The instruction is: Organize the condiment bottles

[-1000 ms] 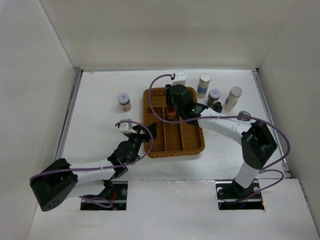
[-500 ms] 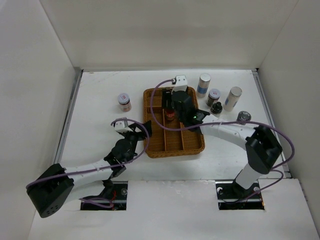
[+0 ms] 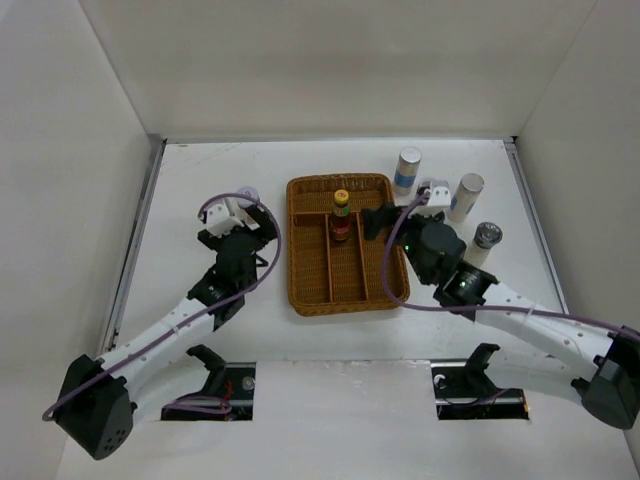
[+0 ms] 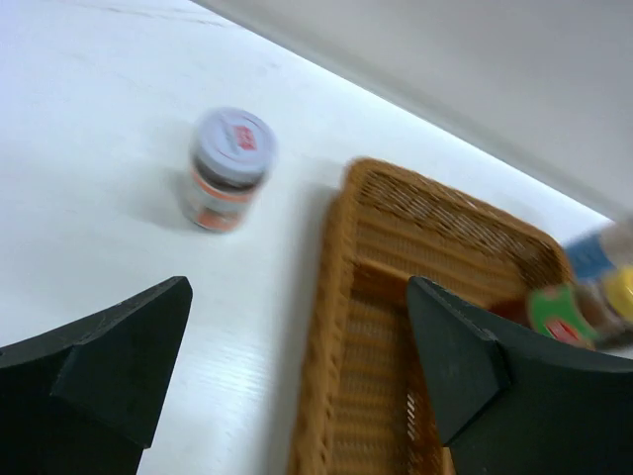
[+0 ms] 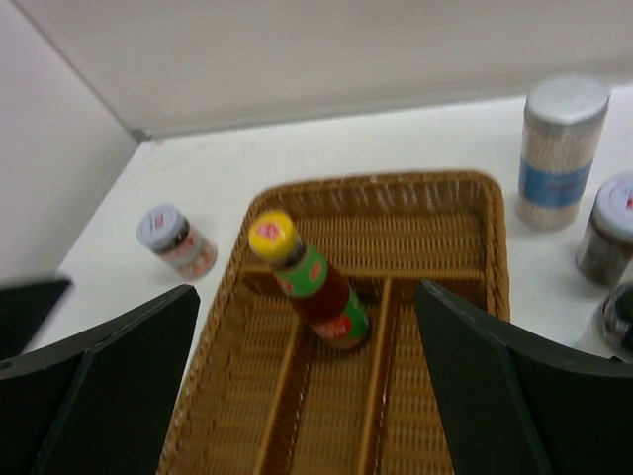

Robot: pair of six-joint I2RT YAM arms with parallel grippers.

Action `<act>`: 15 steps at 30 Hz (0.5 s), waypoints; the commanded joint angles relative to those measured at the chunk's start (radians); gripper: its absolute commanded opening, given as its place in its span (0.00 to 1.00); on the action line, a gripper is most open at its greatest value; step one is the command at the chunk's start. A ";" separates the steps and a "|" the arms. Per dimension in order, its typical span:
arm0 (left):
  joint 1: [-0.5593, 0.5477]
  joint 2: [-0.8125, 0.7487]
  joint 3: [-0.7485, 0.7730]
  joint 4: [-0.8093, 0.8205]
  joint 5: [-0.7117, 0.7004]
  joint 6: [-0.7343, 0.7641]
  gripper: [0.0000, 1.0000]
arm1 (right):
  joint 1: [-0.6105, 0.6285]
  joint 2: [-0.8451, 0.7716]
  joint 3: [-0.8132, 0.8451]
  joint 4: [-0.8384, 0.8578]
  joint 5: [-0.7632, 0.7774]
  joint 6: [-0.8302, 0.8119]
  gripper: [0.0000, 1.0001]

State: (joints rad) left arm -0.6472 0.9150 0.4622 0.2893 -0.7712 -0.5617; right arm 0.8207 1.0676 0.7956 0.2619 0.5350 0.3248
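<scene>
The yellow-capped, red-labelled sauce bottle (image 5: 315, 287) stands inside the brown wicker tray (image 3: 345, 285), in its middle lane toward the far end, with nothing gripping it. The other six condiment bottles are out on the white table (image 3: 200, 165). Just past the tray's far right corner stands a white, blue-labelled shaker (image 3: 407, 170). A second white shaker (image 3: 466, 196) is to its right, and a grey-topped grinder (image 3: 484, 238) stands closer to the arms, right of the tray. In the right wrist view a short silver-lidded jar (image 5: 607, 233) sits near the first shaker. A dark black-capped bottle (image 5: 623, 317) shows partly at the picture's edge, just in front of that jar. A second silver-lidded jar (image 4: 226, 170) stands alone left of the tray, near its far left corner.

The right gripper (image 3: 378, 220) hangs over the tray's right side, jaws spread wide and empty. Its own camera shows the sauce bottle between the two fingers, apart from both. The left gripper (image 4: 297, 297) hovers over the table left of the tray, jaws well apart with nothing held, pointing toward the lone jar.
</scene>
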 commanded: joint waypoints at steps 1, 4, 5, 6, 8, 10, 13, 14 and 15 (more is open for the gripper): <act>0.097 0.053 0.101 -0.209 -0.007 -0.023 0.92 | 0.028 -0.063 -0.122 0.042 -0.070 0.083 0.97; 0.168 0.169 0.163 -0.231 0.033 -0.024 0.94 | 0.037 -0.145 -0.202 0.086 -0.104 0.095 0.99; 0.191 0.211 0.186 -0.227 0.061 -0.024 0.94 | 0.039 -0.168 -0.219 0.097 -0.113 0.095 1.00; 0.209 0.249 0.209 -0.219 0.099 -0.024 0.95 | 0.039 -0.187 -0.234 0.105 -0.122 0.095 1.00; 0.240 0.324 0.259 -0.188 0.165 -0.023 0.95 | 0.039 -0.210 -0.254 0.117 -0.138 0.095 1.00; 0.257 0.393 0.321 -0.174 0.194 -0.006 0.95 | 0.044 -0.213 -0.272 0.134 -0.151 0.095 1.00; 0.298 0.473 0.391 -0.165 0.187 0.029 0.95 | 0.056 -0.212 -0.288 0.154 -0.159 0.097 1.00; 0.316 0.498 0.409 -0.162 0.190 0.037 0.95 | 0.062 -0.212 -0.289 0.154 -0.159 0.097 1.00; 0.333 0.519 0.427 -0.164 0.202 0.043 0.94 | 0.068 -0.215 -0.289 0.154 -0.159 0.097 1.00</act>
State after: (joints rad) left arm -0.3580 1.4120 0.8104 0.0959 -0.6064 -0.5556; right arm 0.8677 0.8635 0.5133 0.3370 0.4053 0.4080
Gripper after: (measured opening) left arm 0.949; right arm 0.998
